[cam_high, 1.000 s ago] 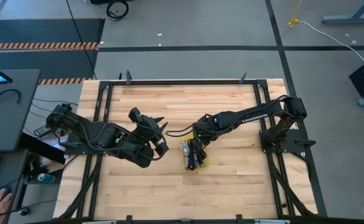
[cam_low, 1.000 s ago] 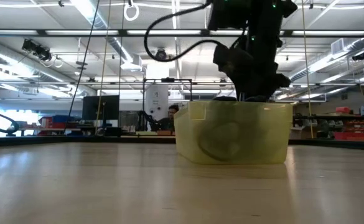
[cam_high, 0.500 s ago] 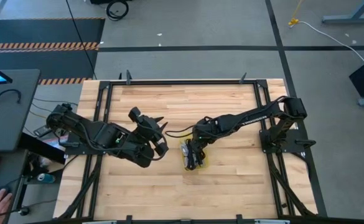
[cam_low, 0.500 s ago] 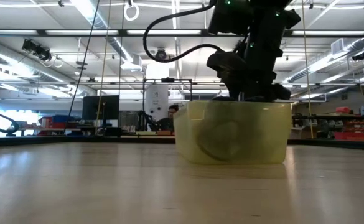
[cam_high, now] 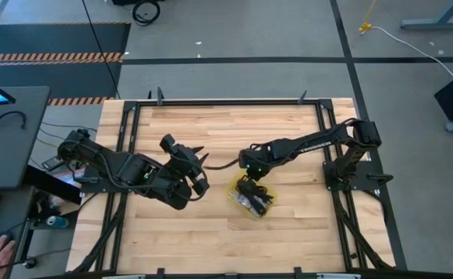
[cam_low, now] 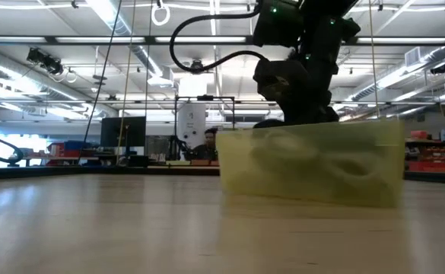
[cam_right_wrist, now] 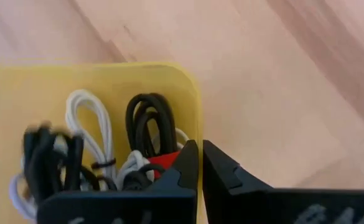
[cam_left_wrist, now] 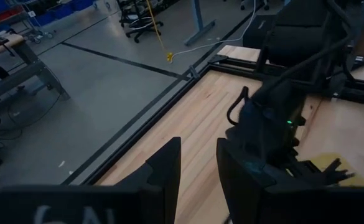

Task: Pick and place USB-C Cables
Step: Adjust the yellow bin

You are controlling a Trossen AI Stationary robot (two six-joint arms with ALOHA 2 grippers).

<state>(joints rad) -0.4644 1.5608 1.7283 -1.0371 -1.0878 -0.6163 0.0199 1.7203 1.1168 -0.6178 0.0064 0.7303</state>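
Right gripper (cam_right_wrist: pixel 200 163) pinching nearly closed over yellow bin's (cam_right_wrist: pixel 76 78) rim, USB-C cables (cam_right_wrist: pixel 94 149) lying inside, left gripper (cam_high: pixel 197 159) waiting beside bin, slightly parted, holding nothing

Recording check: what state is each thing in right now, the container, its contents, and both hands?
yellow translucent plastic bin: upright, holding cables.
bundled black and white USB-C cables: coiled, lying inside the bin.
right hand: shut on the bin's rim.
left hand: open, empty.
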